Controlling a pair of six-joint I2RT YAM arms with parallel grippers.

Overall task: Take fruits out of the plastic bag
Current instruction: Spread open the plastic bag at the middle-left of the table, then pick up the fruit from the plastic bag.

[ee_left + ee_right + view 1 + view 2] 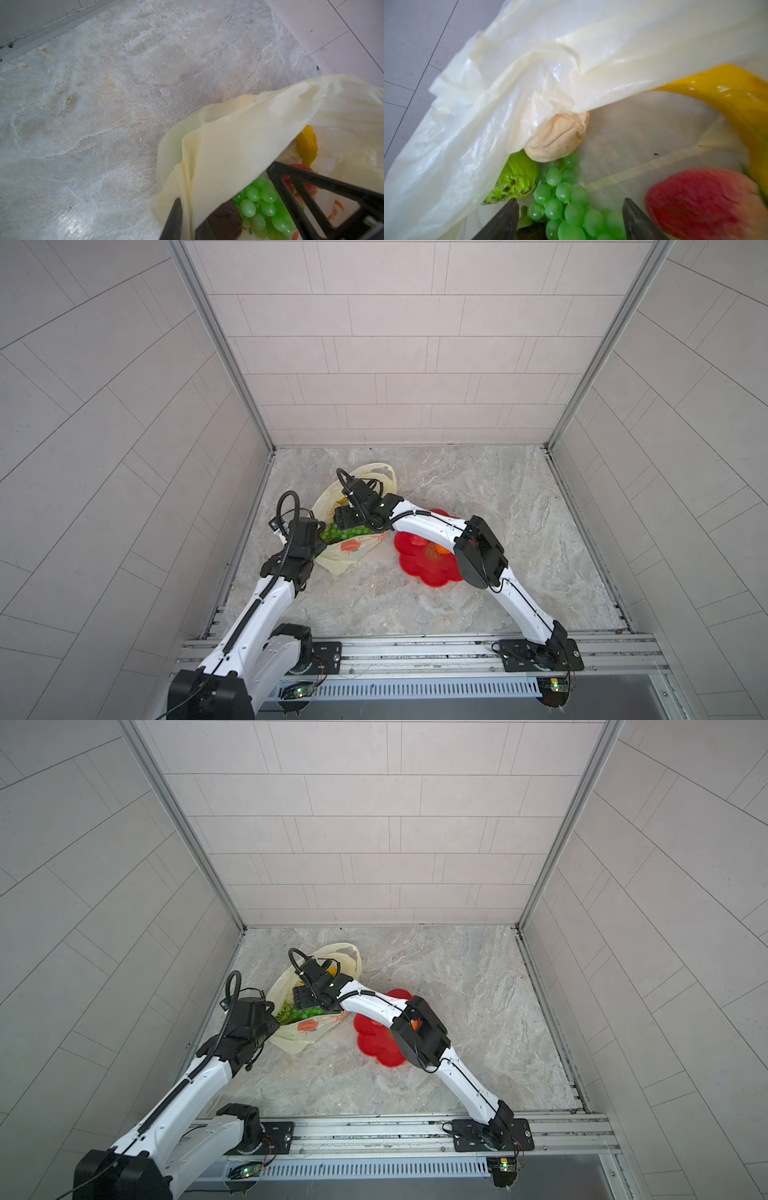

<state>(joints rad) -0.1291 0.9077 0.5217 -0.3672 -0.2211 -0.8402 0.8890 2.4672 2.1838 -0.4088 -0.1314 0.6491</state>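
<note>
A: Fruits (pixel 702 201) are lying inside the plastic bag (pixel 347 559) beside the red dish (pixel 419 568); the left gripper (pixel 189 218) is pinching its lifted rim.

B: The right gripper (pixel 571 200) is gaping empty astride the grape bunch (pixel 556 187). Sinking deeper before closing is looking wise.

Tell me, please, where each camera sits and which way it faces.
Top views: above the robot's base, looking down at the table; left arm and right arm show.
Left wrist: faces the plastic bag rim; its fingers pinch it.
Right wrist: faces into the bag; open fingers straddle the grape bunch.
Shared: both wrist views show grape bunch and banana.
</note>
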